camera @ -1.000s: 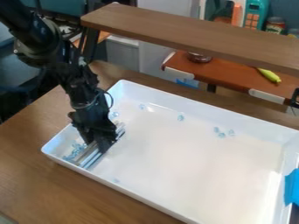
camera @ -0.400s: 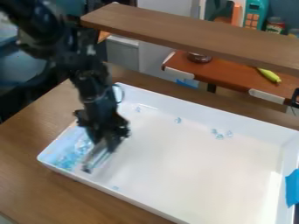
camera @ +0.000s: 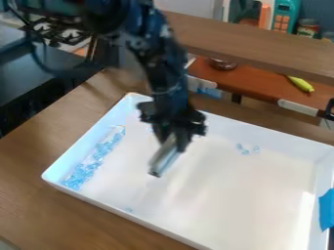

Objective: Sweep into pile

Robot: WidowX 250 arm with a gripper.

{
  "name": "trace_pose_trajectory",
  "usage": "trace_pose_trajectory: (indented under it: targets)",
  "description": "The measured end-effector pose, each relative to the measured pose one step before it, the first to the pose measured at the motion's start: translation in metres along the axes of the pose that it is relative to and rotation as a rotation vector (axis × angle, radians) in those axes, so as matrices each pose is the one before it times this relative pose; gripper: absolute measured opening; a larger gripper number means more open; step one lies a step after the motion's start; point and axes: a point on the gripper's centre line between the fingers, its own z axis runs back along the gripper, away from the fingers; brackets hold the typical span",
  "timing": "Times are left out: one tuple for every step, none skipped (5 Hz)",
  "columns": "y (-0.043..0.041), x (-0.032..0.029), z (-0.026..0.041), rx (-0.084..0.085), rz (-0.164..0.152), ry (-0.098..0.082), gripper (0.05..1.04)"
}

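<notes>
The black gripper point(camera: 172, 137) hangs over the left-centre of the white tray point(camera: 215, 195), shut on a pale, flat-sided sweeping tool point(camera: 164, 158) that slants down toward the tray floor. Whether the tool touches the floor I cannot tell. Along the tray's left wall lies a long strip of small light-blue pieces point(camera: 93, 161). Several loose pieces point(camera: 245, 151) sit near the back wall right of the gripper, and one small piece point(camera: 128, 209) lies near the front wall.
The tray's raised walls surround the work area on a wooden table point(camera: 39, 195). A brown shelf board point(camera: 261, 44) crosses behind, close to the arm. Blue tape point(camera: 326, 209) marks the tray's right edge; a stove point(camera: 55, 31) stands at the back left.
The gripper has moved right with the tool, away from the left wall, and now looks raised. The strip of blue pieces there is uncovered. The tray has shifted slightly.
</notes>
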Motion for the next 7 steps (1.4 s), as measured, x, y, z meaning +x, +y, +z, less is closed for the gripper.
trace_pose_trajectory:
  targets:
    - [-0.04145, 0.01235, -0.01574, 0.0114, -0.0380, 0.0036, 0.374]
    - [-0.03259, 0.00832, -0.01573, 0.0077, -0.0342, 0.0070, 0.374]
    - [-0.02108, 0.01198, -0.01407, 0.0304, 0.0004, 0.0001, 0.374]
    - [-0.01392, 0.01430, -0.01734, 0.0221, 0.0076, 0.0086, 0.374]
    - [-0.00294, 0.01406, -0.02104, 0.0201, 0.0178, 0.0186, 0.374]
    - [0.00801, 0.00903, -0.01371, 0.0093, 0.0175, 0.0199, 0.374]
    - [0.01079, 0.00281, -0.00049, -0.0174, 0.0140, 0.0118, 0.374]
